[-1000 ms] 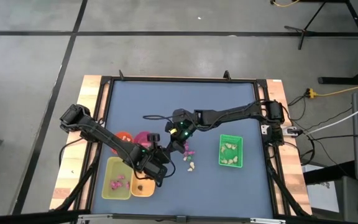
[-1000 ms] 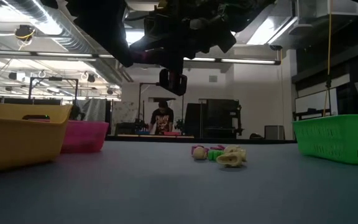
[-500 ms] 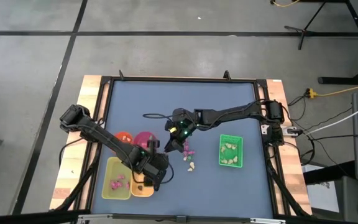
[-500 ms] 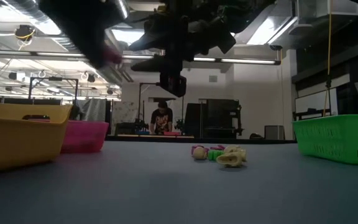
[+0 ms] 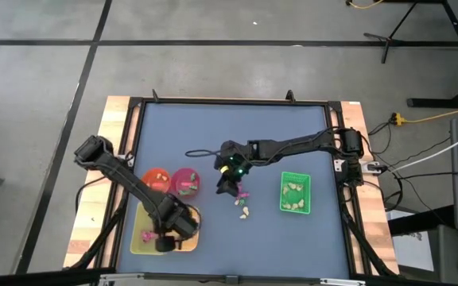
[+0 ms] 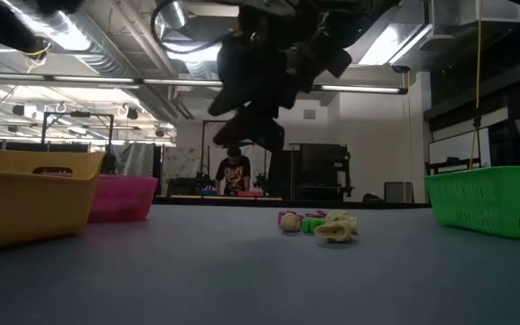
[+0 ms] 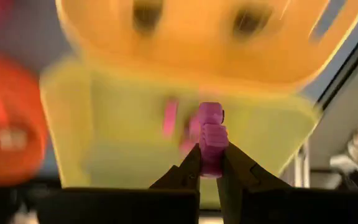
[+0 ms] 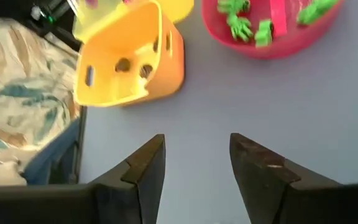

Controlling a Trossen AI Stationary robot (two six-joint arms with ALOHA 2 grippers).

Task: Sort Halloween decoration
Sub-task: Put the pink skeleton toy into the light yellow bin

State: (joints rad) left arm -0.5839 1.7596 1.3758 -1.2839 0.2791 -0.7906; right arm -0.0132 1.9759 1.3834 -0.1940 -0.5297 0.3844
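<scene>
Magenta trinket between left fingertips (pinched)

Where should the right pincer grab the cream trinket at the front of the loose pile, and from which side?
Judging by the low view, the cream trinket lies low and flat on the table, nearest the camera, with magenta and green pieces close behind. Best come straight down with the open right pincer and pinch across its narrow width. A sideways approach would likely knock its neighbours.
</scene>
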